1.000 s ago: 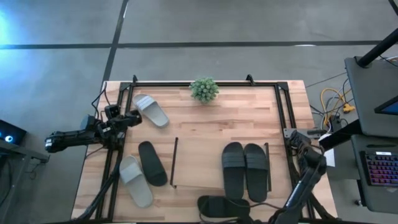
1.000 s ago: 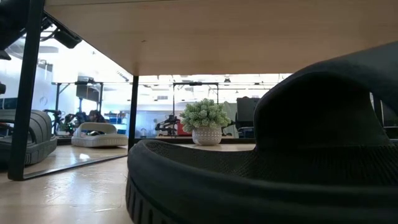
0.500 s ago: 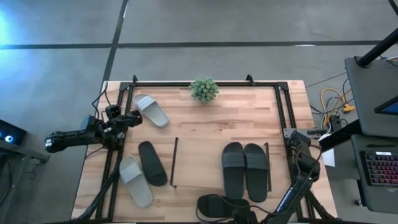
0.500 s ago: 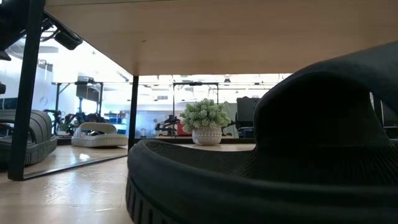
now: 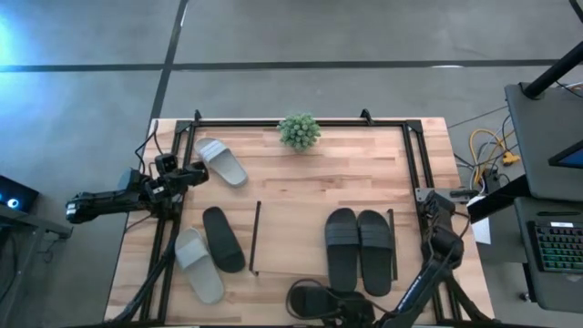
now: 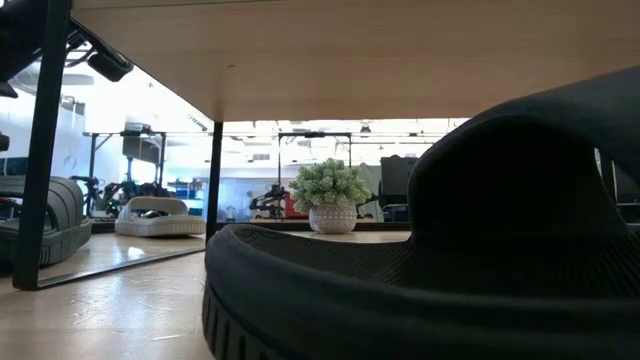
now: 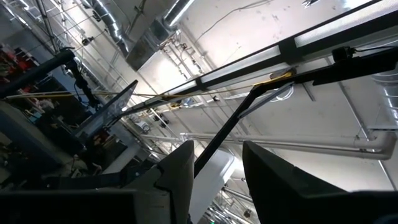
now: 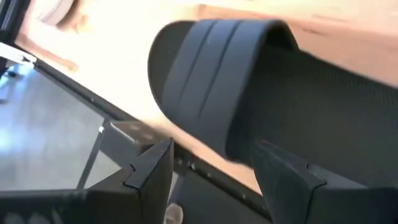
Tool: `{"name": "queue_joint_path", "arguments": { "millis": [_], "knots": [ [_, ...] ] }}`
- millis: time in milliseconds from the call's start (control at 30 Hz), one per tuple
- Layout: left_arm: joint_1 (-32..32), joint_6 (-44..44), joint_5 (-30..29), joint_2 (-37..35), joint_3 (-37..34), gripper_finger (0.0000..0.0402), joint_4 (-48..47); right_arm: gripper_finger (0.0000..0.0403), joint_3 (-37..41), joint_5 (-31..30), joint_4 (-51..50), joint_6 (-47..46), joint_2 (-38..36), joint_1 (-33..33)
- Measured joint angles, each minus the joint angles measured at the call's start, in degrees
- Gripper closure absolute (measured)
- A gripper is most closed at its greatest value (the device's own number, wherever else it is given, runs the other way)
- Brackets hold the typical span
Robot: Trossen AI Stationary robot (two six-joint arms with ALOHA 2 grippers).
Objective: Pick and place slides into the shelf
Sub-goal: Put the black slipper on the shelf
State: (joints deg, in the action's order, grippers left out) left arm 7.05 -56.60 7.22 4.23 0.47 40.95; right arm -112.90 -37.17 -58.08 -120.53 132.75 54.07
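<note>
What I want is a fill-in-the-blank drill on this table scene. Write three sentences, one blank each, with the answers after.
1. On the shelf, ____ black slides lie side by side.
2. The slide nearest the left gripper is light ____ in colour.
3. The right gripper is open and faces a ____ slide near the table's front edge.

Missing words: two; grey; black

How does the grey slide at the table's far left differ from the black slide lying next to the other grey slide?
The grey slide at the far left is light, the black slide dark. The grey one lies by the left gripper; the black one lies nearer the front, beside the second grey slide. Both lie flat, angled alike, strap up.
</note>
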Motion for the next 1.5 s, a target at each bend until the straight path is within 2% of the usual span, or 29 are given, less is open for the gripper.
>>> {"name": "queue_joint_path", "arguments": {
  "millis": [433,667,1200,1333,1500],
  "knots": [
    [0.00,0.01,0.00,0.00,0.00,0.0278,0.04,0.0197,1.97,1.53,0.74,2.43,-0.04,-2.24],
    [-0.02,0.02,0.02,0.00,0.00,0.0278,0.07,0.0197,3.87,1.62,6.84,2.45,-0.04,-2.24],
    [-0.01,0.02,0.02,0.00,0.00,0.0278,0.13,0.0198,3.96,1.75,6.63,3.56,-0.04,-2.36],
    [0.00,0.02,0.02,0.00,0.00,0.0278,0.13,0.0217,3.96,1.75,6.63,3.56,-0.04,-2.57],
    [-0.02,0.02,0.02,0.00,0.00,0.0278,0.13,0.0279,3.96,3.01,7.10,4.75,-0.07,-2.61]
  ]
}}
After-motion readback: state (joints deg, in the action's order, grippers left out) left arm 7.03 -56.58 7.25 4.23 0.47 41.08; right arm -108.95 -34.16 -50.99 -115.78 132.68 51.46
